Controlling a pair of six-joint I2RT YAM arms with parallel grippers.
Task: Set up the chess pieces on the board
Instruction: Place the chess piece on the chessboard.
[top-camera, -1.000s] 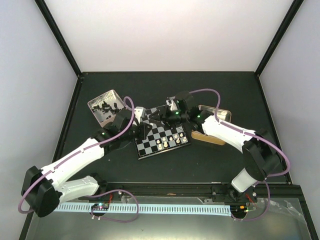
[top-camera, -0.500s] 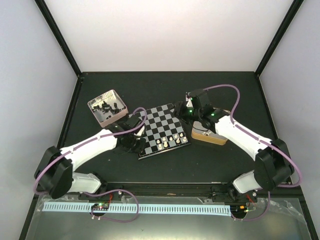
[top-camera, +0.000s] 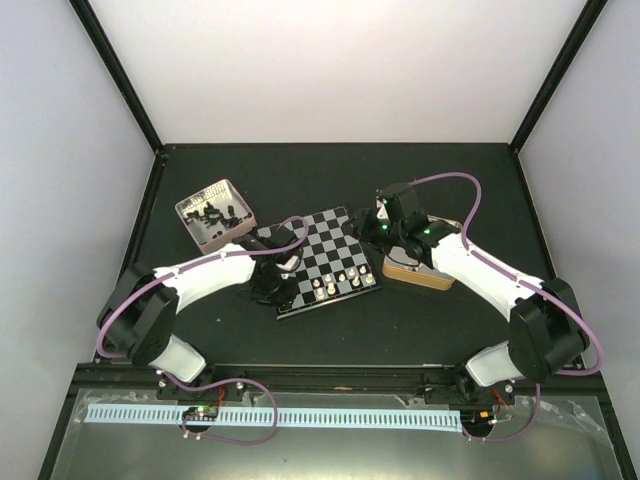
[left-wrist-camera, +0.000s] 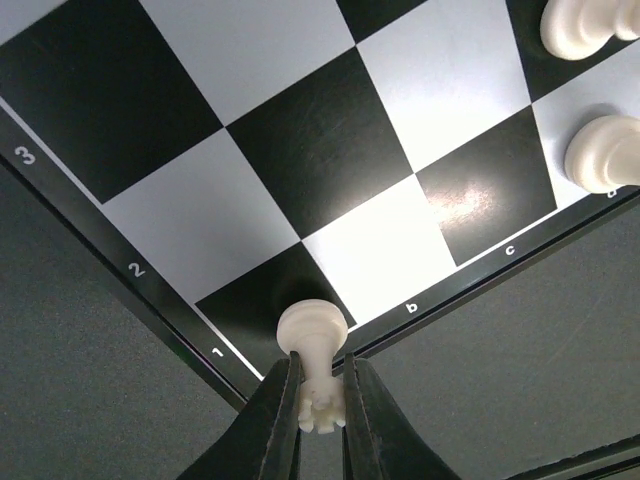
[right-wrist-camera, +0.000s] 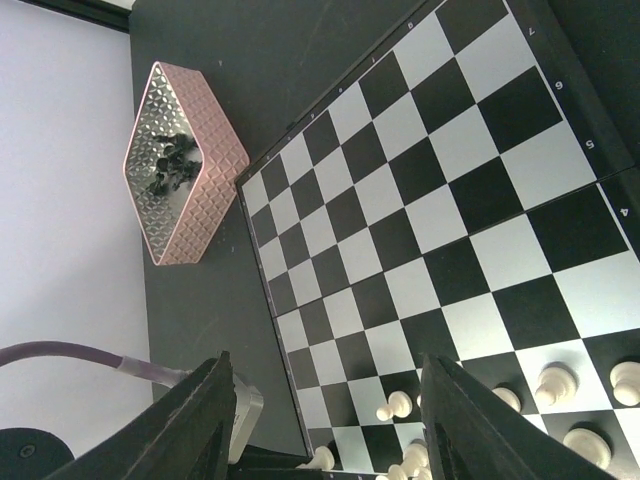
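The board (top-camera: 322, 255) lies mid-table, with several cream-white chess pieces (top-camera: 340, 281) standing along its near edge. My left gripper (top-camera: 277, 282) is at the board's near left corner. In the left wrist view it (left-wrist-camera: 318, 362) is shut on a white rook (left-wrist-camera: 312, 326), held base-first just over the corner square by the "1" and "b" marks. My right gripper (top-camera: 377, 224) hovers over the board's right edge, open and empty (right-wrist-camera: 330, 430). The right wrist view shows the board (right-wrist-camera: 430, 190) and white pieces (right-wrist-camera: 396, 405) below it. Black pieces (top-camera: 212, 212) lie in the pinkish tray.
The pinkish tray (top-camera: 238, 222) stands at the back left of the board and also shows in the right wrist view (right-wrist-camera: 205, 190). A tan box (top-camera: 418, 276) sits against the board's right side, under my right arm. Two more white pieces (left-wrist-camera: 603, 152) stand near the held rook.
My left gripper has swung from the board's far left side to its near left corner with the rook. My right gripper has drawn back from mid-board to the right edge.
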